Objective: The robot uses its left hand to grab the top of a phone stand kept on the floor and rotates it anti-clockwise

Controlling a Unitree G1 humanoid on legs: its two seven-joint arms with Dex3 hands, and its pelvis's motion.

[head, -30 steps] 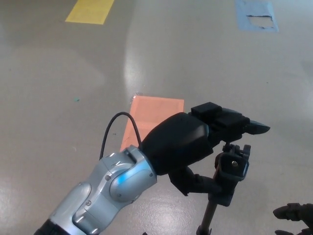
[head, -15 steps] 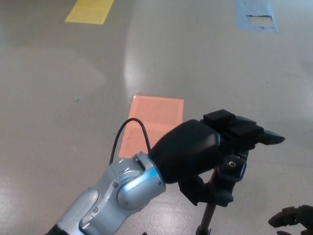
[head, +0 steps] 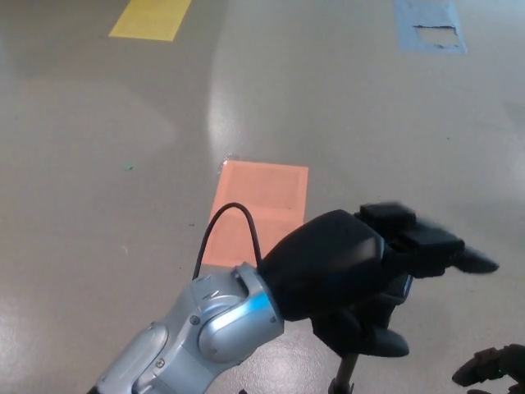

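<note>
Two fingers [head: 426, 246] of the left hand [head: 353, 275] overhang the phone stand [head: 348, 369], ungripped

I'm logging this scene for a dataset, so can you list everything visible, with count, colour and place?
phone stand: one, black; bottom centre-right, its top hidden under the left hand, only its pole showing below.
orange floor patch: one, orange; centre of the floor, partly behind the arm.
yellow floor patch: one, yellow; top left, cut by the edge.
blue floor patch: one, pale blue with a worn gap; top right.
floor: one, glossy grey-beige; fills the view.
cable: one, black loop; above the left wrist.
left hand: one, black, on a silver forearm; over the stand's top.
right hand: one, black; bottom right corner, partly cut off.
</note>
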